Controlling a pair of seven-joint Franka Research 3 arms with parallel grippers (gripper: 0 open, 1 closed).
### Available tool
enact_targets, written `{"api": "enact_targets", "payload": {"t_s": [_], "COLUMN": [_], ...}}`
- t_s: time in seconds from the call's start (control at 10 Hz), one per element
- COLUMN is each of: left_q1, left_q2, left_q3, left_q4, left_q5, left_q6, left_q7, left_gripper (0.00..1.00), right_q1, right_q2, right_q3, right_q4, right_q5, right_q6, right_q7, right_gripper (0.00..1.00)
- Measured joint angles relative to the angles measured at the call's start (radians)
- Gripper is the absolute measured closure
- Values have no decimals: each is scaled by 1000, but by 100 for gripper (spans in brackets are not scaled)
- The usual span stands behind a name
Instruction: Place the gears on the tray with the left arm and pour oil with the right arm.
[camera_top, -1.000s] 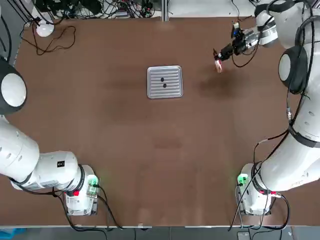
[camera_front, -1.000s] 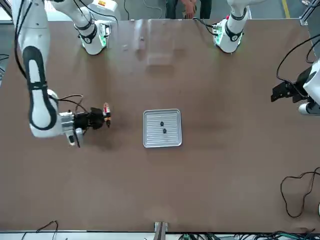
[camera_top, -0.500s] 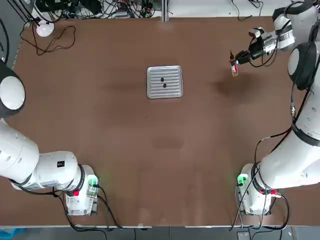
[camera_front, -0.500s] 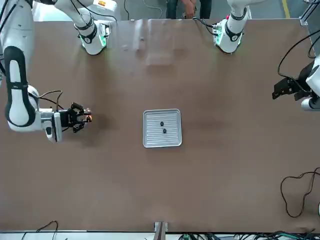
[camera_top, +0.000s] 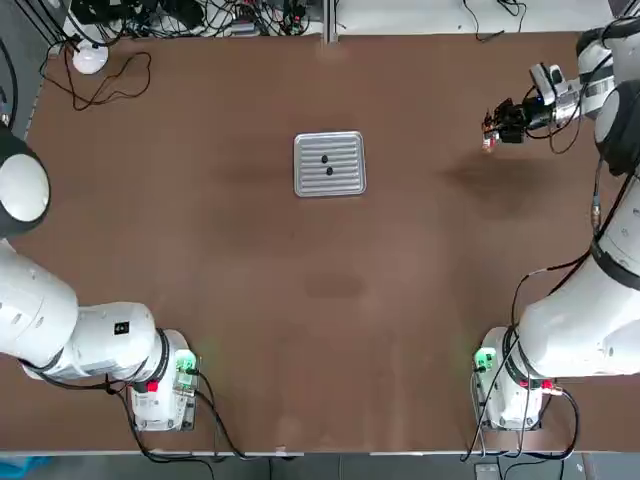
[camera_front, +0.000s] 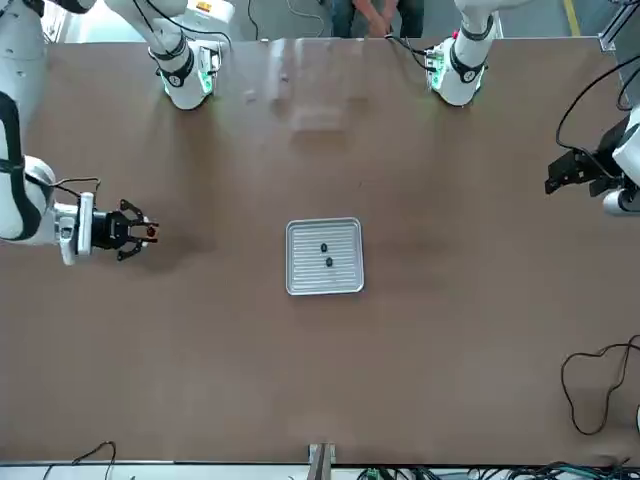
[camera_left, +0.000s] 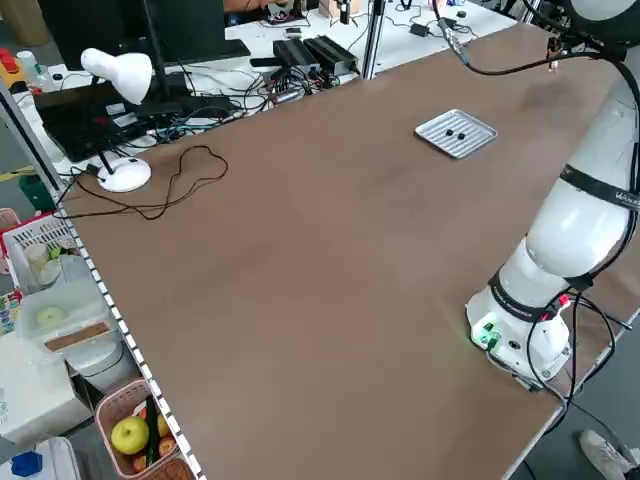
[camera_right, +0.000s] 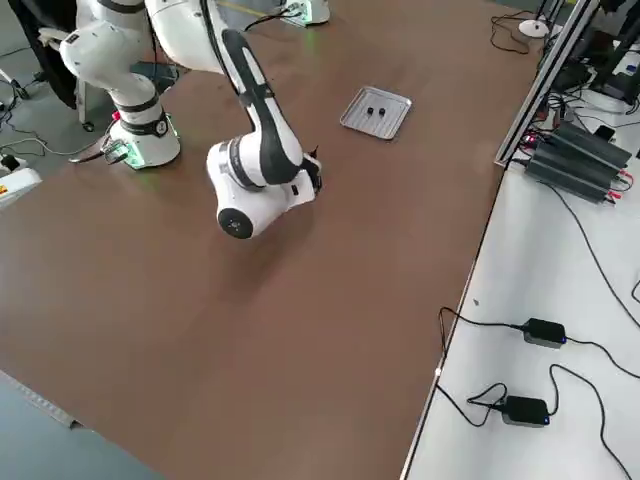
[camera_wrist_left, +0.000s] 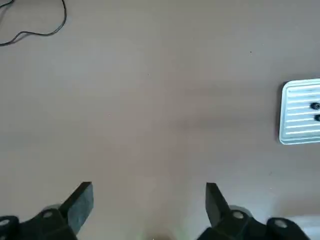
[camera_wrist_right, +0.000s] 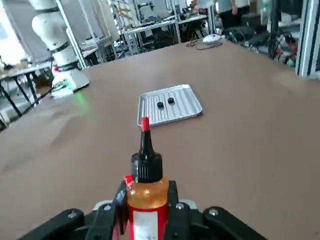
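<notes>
Hovering at the table's left edge, the left gripper hangs with its fingers spread and nothing between them, well apart from the tray. Both gears already lie on the tray, just beside each other. Far to the right, the right gripper is clamped on the oil bottle, held upright with its nozzle pointing toward the tray (capped or not, I cannot tell). The risks sit with the pour — the bottle is well away from the tray, so tipping it here would wet bare table. Over the tray, too steep a tilt could probably flood the ribs, and a low nozzle might knock the gears about.
</notes>
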Motion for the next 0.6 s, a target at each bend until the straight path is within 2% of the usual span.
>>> {"api": "enact_targets", "payload": {"t_s": [0.2, 0.3, 0.5, 0.6], "left_q1": [0, 0, 0, 0], "left_q2": [-1, -1, -1, -1], "left_q3": [0, 0, -1, -1], "left_q4": [0, 0, 0, 0], "left_q5": [0, 0, 0, 0], "left_q6": [0, 0, 0, 0], "left_q7": [0, 0, 0, 0], "left_gripper": [1, 1, 1, 1], "right_q1": [-36, -72, -139, -151], "right_q2": [27, 62, 132, 149], "right_q3": [15, 40, 84, 91], "right_q4": [-15, -17, -16, -14], "right_q5": [11, 26, 46, 51], "right_q6": [-34, -69, -122, -140], "right_q7": [-175, -245, -294, -303], "right_gripper": [67, 67, 67, 67]}}
